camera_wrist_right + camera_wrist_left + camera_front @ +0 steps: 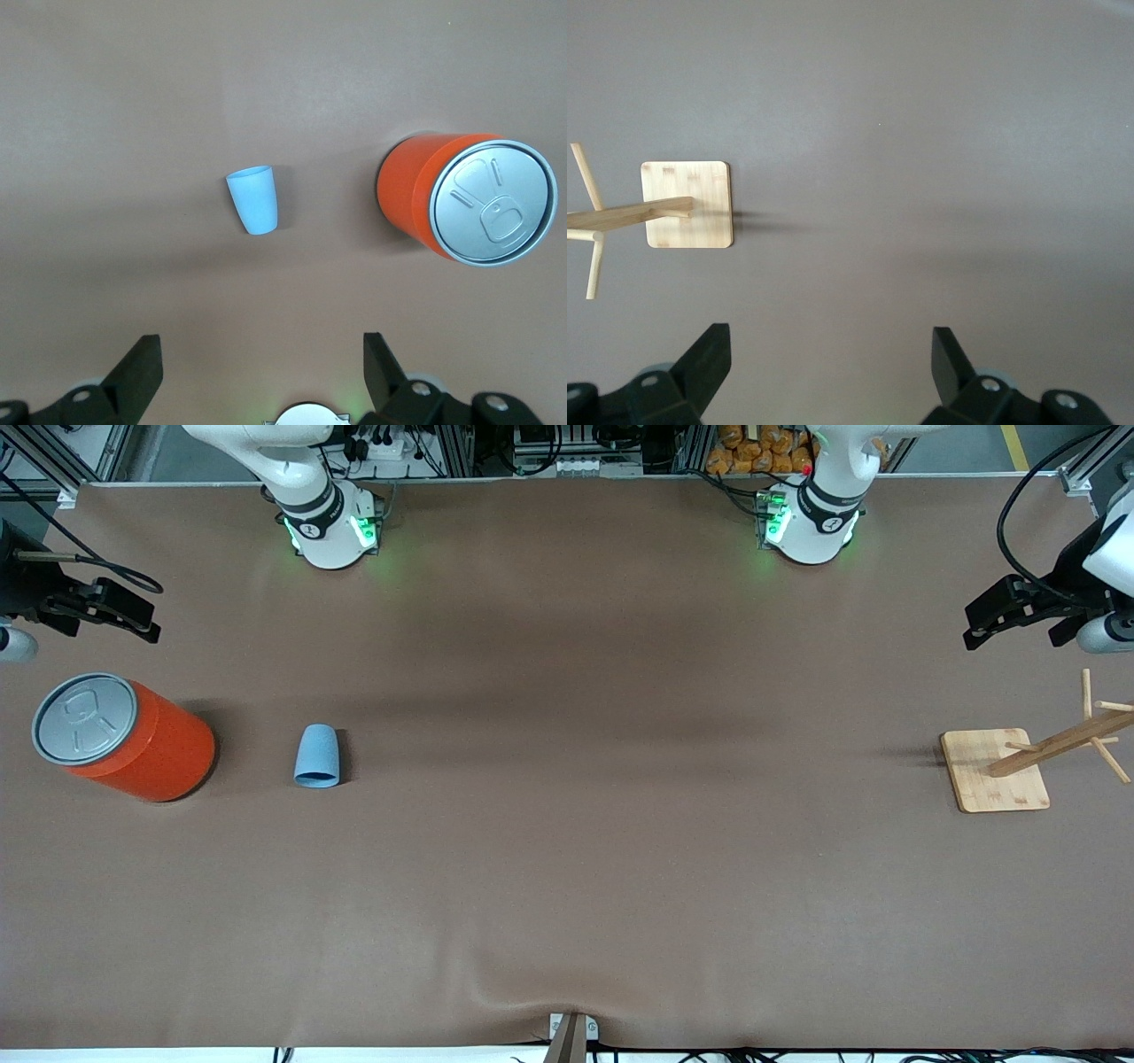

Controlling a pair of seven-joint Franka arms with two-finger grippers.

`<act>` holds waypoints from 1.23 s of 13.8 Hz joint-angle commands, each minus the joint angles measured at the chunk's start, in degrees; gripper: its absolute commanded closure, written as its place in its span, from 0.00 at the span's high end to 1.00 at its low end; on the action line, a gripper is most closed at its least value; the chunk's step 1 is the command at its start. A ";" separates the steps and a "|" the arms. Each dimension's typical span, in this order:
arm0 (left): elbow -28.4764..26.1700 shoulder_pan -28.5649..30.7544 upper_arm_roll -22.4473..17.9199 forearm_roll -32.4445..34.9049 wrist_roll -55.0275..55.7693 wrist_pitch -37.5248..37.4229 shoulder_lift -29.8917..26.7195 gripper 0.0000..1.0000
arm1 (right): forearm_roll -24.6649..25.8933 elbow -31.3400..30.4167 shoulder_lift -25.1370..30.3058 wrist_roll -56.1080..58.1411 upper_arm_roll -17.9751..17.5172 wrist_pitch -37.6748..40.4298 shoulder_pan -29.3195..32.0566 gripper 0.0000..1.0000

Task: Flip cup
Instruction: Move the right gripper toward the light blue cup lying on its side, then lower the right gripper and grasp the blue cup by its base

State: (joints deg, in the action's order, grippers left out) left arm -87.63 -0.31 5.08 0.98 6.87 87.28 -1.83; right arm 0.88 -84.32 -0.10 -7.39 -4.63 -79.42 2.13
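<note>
Both hands wide open, empty

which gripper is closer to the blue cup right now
Right. The right gripper hangs open near the can at the right arm's end of the table, where the cup lies. The left gripper hangs open at the left arm's end, near the wooden rack.
</note>
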 commanded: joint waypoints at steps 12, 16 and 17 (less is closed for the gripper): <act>0.45 0.39 0.63 -0.63 -0.63 -3.17 0.86 1.00 | 0.35 -10.91 -0.96 3.43 -1.09 -4.47 -1.60 1.00; -0.52 0.31 0.63 -0.63 -0.72 -3.17 0.33 1.00 | 0.35 -24.90 -3.23 3.61 -1.00 -16.96 -1.61 1.00; -0.52 0.31 0.63 -0.63 -0.72 -3.17 0.42 1.00 | 0.35 -27.11 -4.63 4.04 -0.82 -19.95 -1.52 1.00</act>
State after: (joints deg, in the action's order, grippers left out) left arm -88.28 -0.25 5.46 0.97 6.87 84.89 -1.15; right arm 0.86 -105.88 -4.17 -4.78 -5.69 -94.58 0.17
